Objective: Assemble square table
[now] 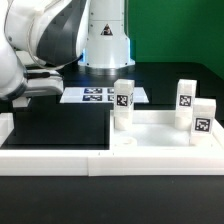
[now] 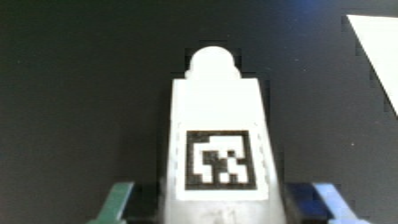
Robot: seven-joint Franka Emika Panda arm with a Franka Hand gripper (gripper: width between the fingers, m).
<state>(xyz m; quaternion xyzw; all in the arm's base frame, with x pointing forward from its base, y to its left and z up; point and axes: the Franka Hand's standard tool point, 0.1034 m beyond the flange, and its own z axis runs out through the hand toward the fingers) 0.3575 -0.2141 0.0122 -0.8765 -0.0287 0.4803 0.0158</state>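
We see the black counter (image 1: 60, 205) carrying the long low white border wall (image 1: 110, 157), which runs along the front and turns up the exterior view's right side. Inside it, toward the exterior view's right, lies one white square panel; we cannot tell whether this is the table slab. Behind it rests one marker board (image 1: 100, 96). We count three upright tagged leg blocks in the exterior view: one (image 1: 123, 101) near the centre, two (image 1: 186, 103) (image 1: 203, 122) at the exterior view's right. In the wrist view, a fourth leg (image 2: 217, 130) lies lengthwise between the jaws of the gripper (image 2: 217, 200), which are clamped on its tagged end.
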